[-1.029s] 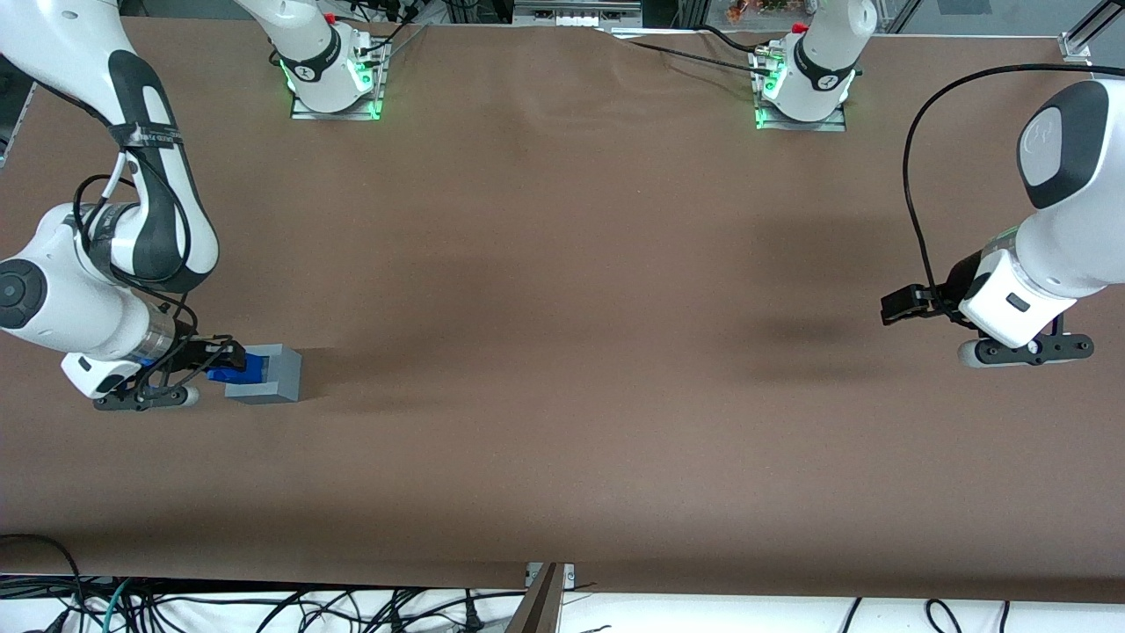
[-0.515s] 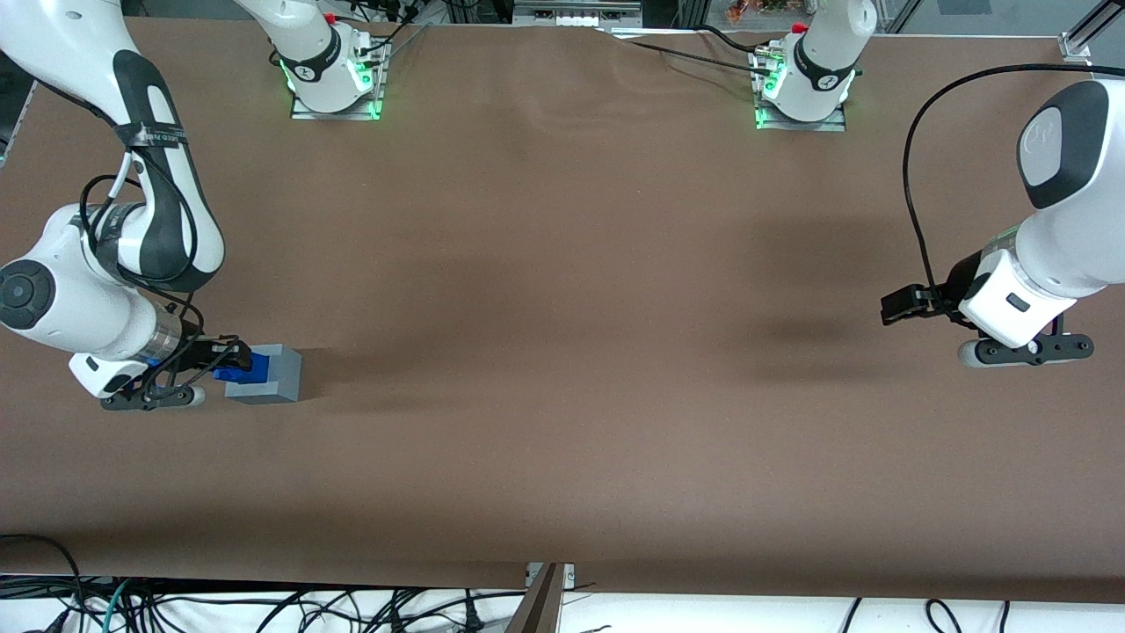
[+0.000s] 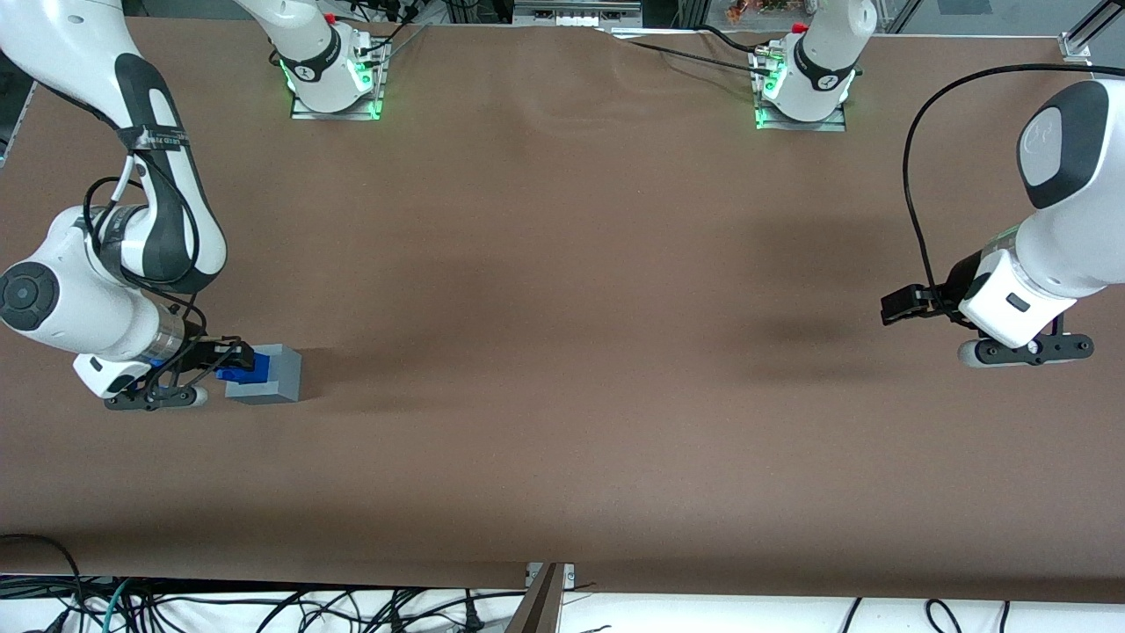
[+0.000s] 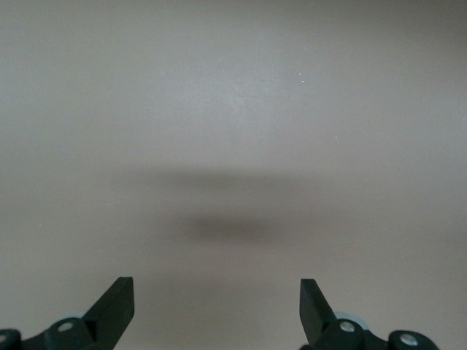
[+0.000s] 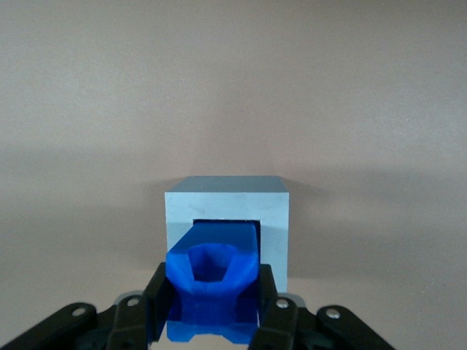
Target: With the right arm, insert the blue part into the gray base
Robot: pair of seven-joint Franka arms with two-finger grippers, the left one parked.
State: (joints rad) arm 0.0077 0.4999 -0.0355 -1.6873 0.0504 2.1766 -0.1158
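You have the gripper at the working arm's end of the table, low over the brown table, with its black fingers clamped on either side of the blue part. In the front view the part sits at about 9 o'clock from the middle of the gray base, touching it, and its long axis runs down, from the gripper at 9 o'clock toward the base at 3 o'clock.

In the wrist view the blue part points straight away from the camera toward 12 o'clock, and its leading end is inside the square socket of the base. That socket faces the gripper here, on the base's top. You cannot see how deep the part has gone: the socket's edge hides its leading end. The finger bodies are cut off at the frame's edge.

The part is bright blue, blocky, with a faceted, hollow-looking knob on the end nearest the camera. The base is a plain light-gray cube, wider than the part, resting flat on the table. In the front view the fingers cover much of the part, so only a small blue patch shows between them and the base.
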